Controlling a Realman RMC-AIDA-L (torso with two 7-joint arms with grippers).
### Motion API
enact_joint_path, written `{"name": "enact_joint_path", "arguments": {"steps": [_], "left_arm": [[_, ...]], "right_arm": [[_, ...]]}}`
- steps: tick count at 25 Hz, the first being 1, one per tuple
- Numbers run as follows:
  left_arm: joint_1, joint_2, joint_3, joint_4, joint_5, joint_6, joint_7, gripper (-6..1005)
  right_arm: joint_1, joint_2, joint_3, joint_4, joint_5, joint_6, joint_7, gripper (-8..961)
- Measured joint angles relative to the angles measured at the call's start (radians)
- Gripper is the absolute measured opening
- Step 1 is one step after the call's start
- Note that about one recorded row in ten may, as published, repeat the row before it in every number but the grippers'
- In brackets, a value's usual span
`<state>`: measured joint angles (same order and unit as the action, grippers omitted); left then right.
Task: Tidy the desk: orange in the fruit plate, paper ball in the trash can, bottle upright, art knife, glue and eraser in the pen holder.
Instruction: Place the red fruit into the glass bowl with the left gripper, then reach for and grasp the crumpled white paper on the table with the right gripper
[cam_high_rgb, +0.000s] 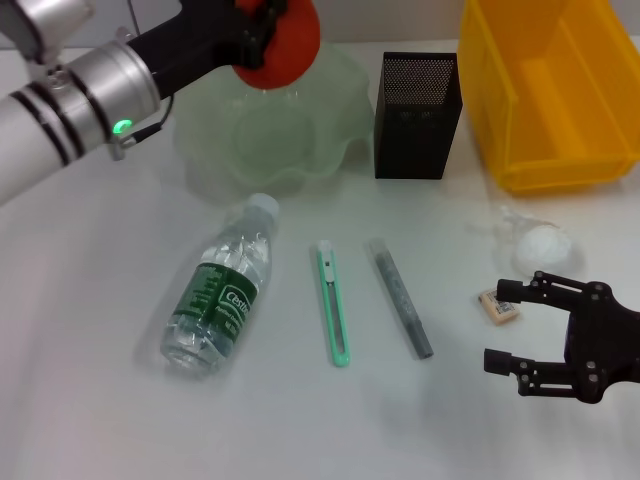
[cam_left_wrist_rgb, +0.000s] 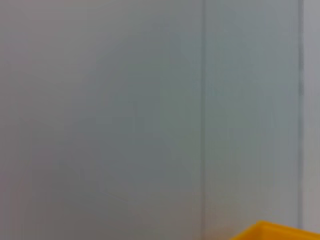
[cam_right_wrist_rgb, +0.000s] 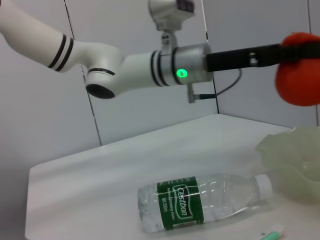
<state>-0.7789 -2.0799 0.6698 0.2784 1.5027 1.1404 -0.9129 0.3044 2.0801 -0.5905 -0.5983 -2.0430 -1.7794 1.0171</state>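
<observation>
My left gripper (cam_high_rgb: 262, 35) is shut on the orange (cam_high_rgb: 292, 45) and holds it in the air over the pale green fruit plate (cam_high_rgb: 270, 135); the orange (cam_right_wrist_rgb: 300, 70) also shows in the right wrist view. The bottle (cam_high_rgb: 222, 290) lies on its side, front left. The green art knife (cam_high_rgb: 335, 300) and the grey glue stick (cam_high_rgb: 400, 298) lie side by side in the middle. The eraser (cam_high_rgb: 499, 305) and the white paper ball (cam_high_rgb: 540, 243) lie at the right. My right gripper (cam_high_rgb: 497, 326) hovers open just in front of the eraser.
The black mesh pen holder (cam_high_rgb: 418, 115) stands right of the fruit plate. The yellow trash can (cam_high_rgb: 550, 90) sits at the back right, and its corner (cam_left_wrist_rgb: 280, 231) shows in the left wrist view. A grey wall lies beyond the white desk.
</observation>
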Motion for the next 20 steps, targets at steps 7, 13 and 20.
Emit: {"name": "enact_joint_path", "arguments": {"steps": [7, 13, 20], "left_arm": [[-0.047, 0.0, 0.0, -0.116, -0.136, -0.098, 0.142, 63], [-0.038, 0.0, 0.003, -0.113, -0.137, -0.095, 0.139, 414], [0.079, 0.007, 0.019, -0.066, -0.132, 0.15, 0.136, 725]], "right_arm": [[-0.003, 0.0, 0.0, 0.003, -0.002, 0.0, 0.0, 772], [-0.003, 0.0, 0.003, 0.003, -0.002, 0.0, 0.0, 768], [-0.005, 0.001, 0.065, 0.0, 0.0, -0.008, 0.019, 763]]}}
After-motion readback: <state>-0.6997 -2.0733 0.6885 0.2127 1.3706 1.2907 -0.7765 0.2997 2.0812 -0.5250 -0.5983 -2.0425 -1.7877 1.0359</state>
